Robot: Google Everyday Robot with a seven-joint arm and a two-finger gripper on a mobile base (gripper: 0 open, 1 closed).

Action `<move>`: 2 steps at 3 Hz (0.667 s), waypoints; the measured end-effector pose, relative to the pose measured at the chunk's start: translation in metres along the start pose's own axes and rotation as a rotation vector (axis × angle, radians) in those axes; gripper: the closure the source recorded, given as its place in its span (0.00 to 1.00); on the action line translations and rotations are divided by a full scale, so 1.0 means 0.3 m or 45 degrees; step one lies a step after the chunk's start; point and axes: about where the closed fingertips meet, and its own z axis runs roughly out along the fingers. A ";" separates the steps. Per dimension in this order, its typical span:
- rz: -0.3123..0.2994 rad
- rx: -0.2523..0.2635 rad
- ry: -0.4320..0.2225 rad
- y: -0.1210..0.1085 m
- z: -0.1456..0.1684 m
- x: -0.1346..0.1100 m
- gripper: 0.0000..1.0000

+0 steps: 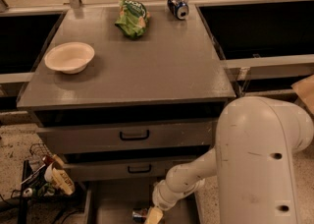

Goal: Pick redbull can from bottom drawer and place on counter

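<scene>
— Surface [147, 70] and room first: what is up there?

— Broad matte grey cabinet top, well above and beyond the end effector [153, 215]. It carries a white bowl [69, 57] toward the left edge, a crumpled green bag [131, 15] at the back, and a fat blue can [177, 6] near the back right corner with its shiny end turned toward the camera. All three sit apart from one another. Black recessed bays [265, 26] flank the top on both sides. Speckled flooring [14, 144] runs below, and a heap of clutter [49, 181] sits on it well to the left of the end effector.

— Containers?

— Two grey drawers with black handles, the upper drawer [88, 138] and the middle drawer [98, 170], are pushed in, stacked directly above the end effector. Under them the bottom drawer [110, 201] stands open, showing a plain grey floor. The white arm [255, 159] comes down from the right, and the end effector is inside that drawer, low at the picture's edge.

— And the redbull can?

— The redbull can [141, 213] lies in the bottom drawer just left of the end effector, against it or nearly so. It is small and slim, silvery with darker markings, and partly cut off by the lower edge. How wide the end effector stands, and whether it has hold of the can, I cannot tell.
</scene>
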 end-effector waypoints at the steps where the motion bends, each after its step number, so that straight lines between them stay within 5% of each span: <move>1: 0.000 0.001 0.003 0.002 0.003 0.001 0.00; 2: -0.007 0.022 0.023 0.008 0.009 0.000 0.00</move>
